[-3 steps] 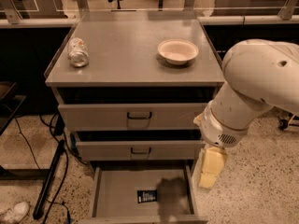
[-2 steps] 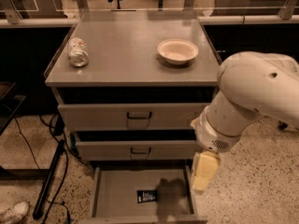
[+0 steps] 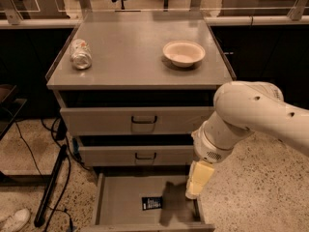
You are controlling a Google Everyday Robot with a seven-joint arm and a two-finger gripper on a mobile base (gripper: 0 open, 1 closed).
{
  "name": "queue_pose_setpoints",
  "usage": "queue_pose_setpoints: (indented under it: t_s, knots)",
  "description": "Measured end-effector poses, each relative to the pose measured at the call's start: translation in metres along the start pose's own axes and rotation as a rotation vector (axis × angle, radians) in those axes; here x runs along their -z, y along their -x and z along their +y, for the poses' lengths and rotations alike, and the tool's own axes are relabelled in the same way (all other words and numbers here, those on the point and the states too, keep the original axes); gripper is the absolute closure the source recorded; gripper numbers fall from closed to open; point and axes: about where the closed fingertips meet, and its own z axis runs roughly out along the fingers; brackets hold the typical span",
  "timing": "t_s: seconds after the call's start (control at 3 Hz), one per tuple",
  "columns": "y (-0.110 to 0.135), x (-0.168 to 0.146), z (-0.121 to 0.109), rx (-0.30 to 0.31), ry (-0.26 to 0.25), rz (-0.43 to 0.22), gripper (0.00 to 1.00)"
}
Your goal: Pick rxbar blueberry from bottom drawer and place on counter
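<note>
Hovering pincer (image 3: 193, 192), bottom drawer (image 3: 120, 203) below (front edge cropped)

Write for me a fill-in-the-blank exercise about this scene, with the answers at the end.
1. In the camera view, the pincer hangs over the bottom drawer, to the ___ of the rxbar blueberry.
2. On the counter, the drink can lies on its ___, apart from the bowl.
3. The cabinet has ___ drawers.
Missing words: right; side; three.
</note>
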Motion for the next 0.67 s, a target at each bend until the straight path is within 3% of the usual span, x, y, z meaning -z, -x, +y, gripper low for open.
queue_pose_setpoints:
  t_s: [0.33,0.67]
  knots:
    - [-0.005,-0.027,-0.007,-0.005,0.015,0.004,0.00]
    - [-0.039,-0.083,-0.036,-0.008,0.006,-0.030,0.00]
